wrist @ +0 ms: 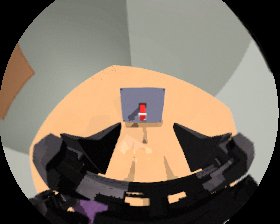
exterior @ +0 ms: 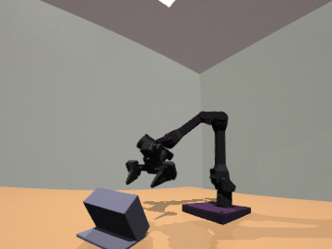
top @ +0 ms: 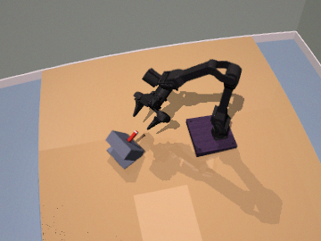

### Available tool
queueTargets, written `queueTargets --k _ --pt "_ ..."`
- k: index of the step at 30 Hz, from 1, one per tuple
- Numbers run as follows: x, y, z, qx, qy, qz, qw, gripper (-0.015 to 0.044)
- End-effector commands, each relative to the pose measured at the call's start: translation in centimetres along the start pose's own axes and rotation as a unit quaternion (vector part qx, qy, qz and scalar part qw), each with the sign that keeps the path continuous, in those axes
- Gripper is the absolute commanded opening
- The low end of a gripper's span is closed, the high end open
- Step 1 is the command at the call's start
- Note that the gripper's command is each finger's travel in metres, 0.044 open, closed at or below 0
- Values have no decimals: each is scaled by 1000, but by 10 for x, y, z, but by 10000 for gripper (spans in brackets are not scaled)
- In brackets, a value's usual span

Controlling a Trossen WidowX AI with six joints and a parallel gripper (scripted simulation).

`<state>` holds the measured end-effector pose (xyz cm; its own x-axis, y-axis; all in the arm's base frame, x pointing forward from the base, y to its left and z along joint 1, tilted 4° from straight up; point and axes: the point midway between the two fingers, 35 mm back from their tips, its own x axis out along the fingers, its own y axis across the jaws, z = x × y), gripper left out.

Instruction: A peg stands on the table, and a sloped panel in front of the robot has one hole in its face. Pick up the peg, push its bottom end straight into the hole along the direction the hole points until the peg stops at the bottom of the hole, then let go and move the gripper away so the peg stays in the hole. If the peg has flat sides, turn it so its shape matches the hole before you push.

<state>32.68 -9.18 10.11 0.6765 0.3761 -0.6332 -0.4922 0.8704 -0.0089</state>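
The red peg (top: 132,137) (wrist: 143,109), with a pale band near its outer end, sticks out of the face of the grey-blue sloped panel (top: 117,139) (exterior: 112,199) (wrist: 128,98). Its lower end is inside the dark hole; how deep it sits cannot be seen. In the exterior view the panel hides nearly all of the peg. My gripper (top: 142,121) (exterior: 140,184) (wrist: 147,124) is wide open and empty. It hangs above and back from the panel on the robot's side, with both fingers clear of the peg.
The arm stands on a dark purple base plate (top: 201,140) (exterior: 191,207) to the right of the panel in the top and exterior views. A pale rectangle (top: 167,211) lies on the tabletop in front. The panel's foot plate (exterior: 94,239) extends on its far side from the robot.
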Motion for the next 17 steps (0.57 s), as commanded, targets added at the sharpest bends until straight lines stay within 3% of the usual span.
queueTargets --k 1,17 --pt "-7 0 1 -3 -3 -1 1000 440" --pt "-28 0 -2 -3 -4 -1 1000 440"
